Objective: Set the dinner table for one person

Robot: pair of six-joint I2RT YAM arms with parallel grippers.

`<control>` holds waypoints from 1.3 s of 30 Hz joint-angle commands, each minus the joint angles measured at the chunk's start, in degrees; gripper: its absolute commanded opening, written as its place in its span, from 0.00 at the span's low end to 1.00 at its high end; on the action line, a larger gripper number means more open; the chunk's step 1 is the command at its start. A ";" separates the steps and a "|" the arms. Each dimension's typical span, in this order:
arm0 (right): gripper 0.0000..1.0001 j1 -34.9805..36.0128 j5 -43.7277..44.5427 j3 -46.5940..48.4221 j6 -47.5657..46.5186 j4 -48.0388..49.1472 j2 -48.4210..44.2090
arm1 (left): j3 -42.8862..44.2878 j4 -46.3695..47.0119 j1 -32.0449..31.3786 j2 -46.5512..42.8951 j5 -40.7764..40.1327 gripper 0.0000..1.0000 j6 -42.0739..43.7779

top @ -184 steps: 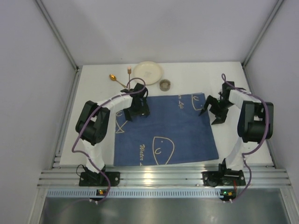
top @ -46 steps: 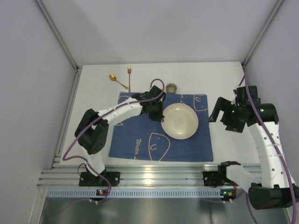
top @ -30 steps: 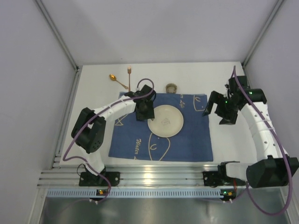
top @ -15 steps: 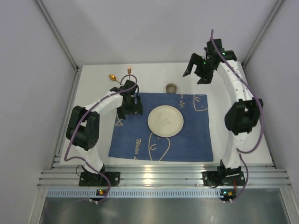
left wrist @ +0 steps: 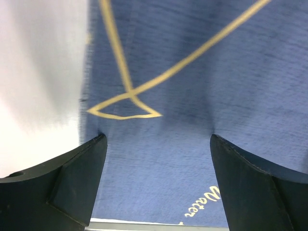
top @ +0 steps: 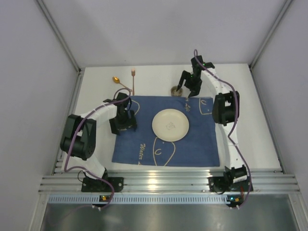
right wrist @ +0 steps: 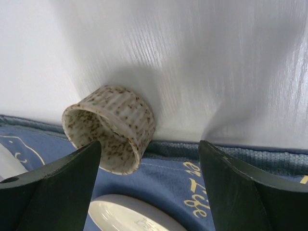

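The right gripper (right wrist: pixel 150 144) is hovering over the far edge of the blue placemat (right wrist: pixel 159 180), its 2 dark fingers (right wrist: pixel 53 192) spread wide and gripping nothing. A small speckled cup (right wrist: pixel 108 127) is sitting on the white dinner table (right wrist: pixel 192 57), right at the cloth's edge, closer to the left-hand finger. A cream plate (right wrist: pixel 130 214) is peeking in below.

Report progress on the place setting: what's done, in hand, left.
Done: the plate sits on the blue placemat. In hand: the right gripper, open, hovers by the speckled cup at the mat's far edge, not gripping; the left gripper is open and empty over the mat. Left: cup, plus the spoon and a second utensil on the dinner table beyond the mat.
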 commanded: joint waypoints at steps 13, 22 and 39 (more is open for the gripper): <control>0.61 3.03 4.04 4.24 4.95 8.89 3.63 | -0.38 -5.90 3.94 -4.44 0.37 0.93 5.92; 0.08 3.38 6.59 4.68 4.61 8.80 2.85 | 0.94 -5.81 4.82 -3.21 0.72 0.93 6.89; 0.00 -3.56 11.42 -24.52 -2.95 6.87 -33.26 | 16.76 -5.46 5.00 2.76 1.78 0.93 6.02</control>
